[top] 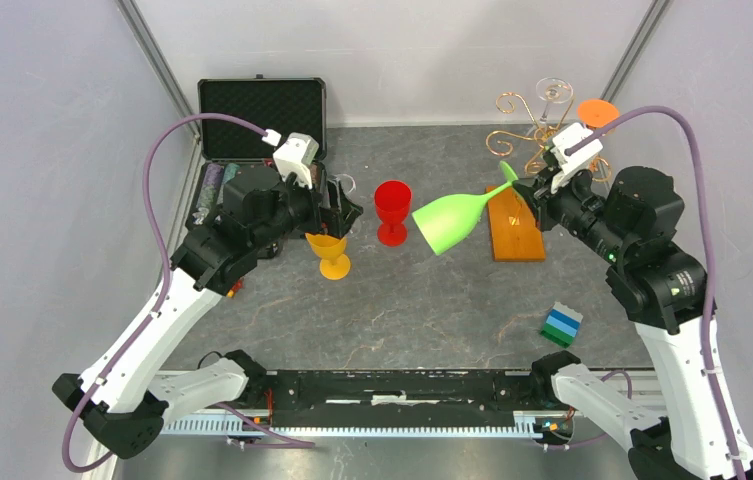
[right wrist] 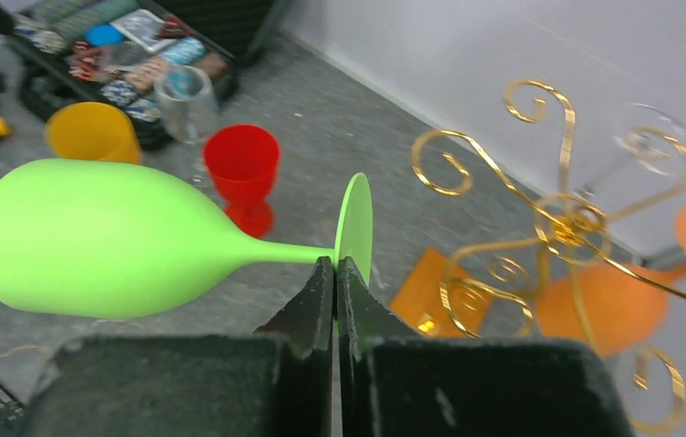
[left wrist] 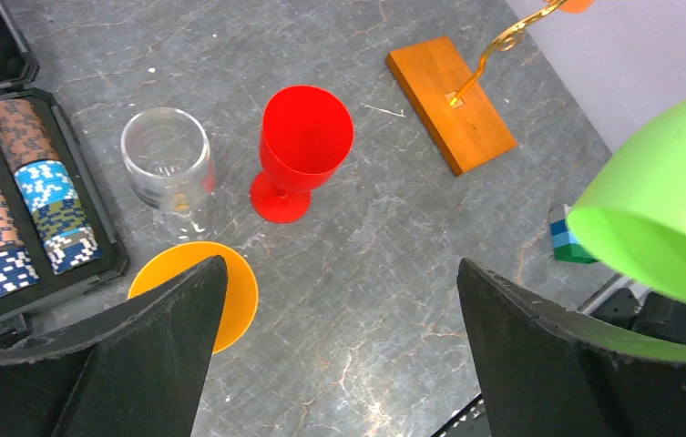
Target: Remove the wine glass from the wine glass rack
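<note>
My right gripper (top: pixel 532 190) (right wrist: pixel 334 266) is shut on the foot of a lime green wine glass (top: pixel 449 220) (right wrist: pixel 102 237). It holds the glass on its side in the air, bowl pointing left, just left of the wine glass rack. The rack is a gold wire tree (top: pixel 524 128) (right wrist: pixel 568 218) on an orange-brown wooden base (top: pixel 515 238) (left wrist: pixel 448 100). A clear glass (top: pixel 553 92) (right wrist: pixel 649 146) and an orange glass (top: pixel 598 112) (right wrist: pixel 594 305) hang on the rack. My left gripper (top: pixel 340 215) (left wrist: pixel 339 264) is open and empty above the table, next to a yellow-orange goblet (top: pixel 329 252).
A red goblet (top: pixel 392 208) (left wrist: pixel 305 146) and a clear glass (left wrist: pixel 168 164) stand mid-table. The open black chip case (top: pixel 262 105) lies at the back left. A blue and green block (top: pixel 561 326) lies at the front right.
</note>
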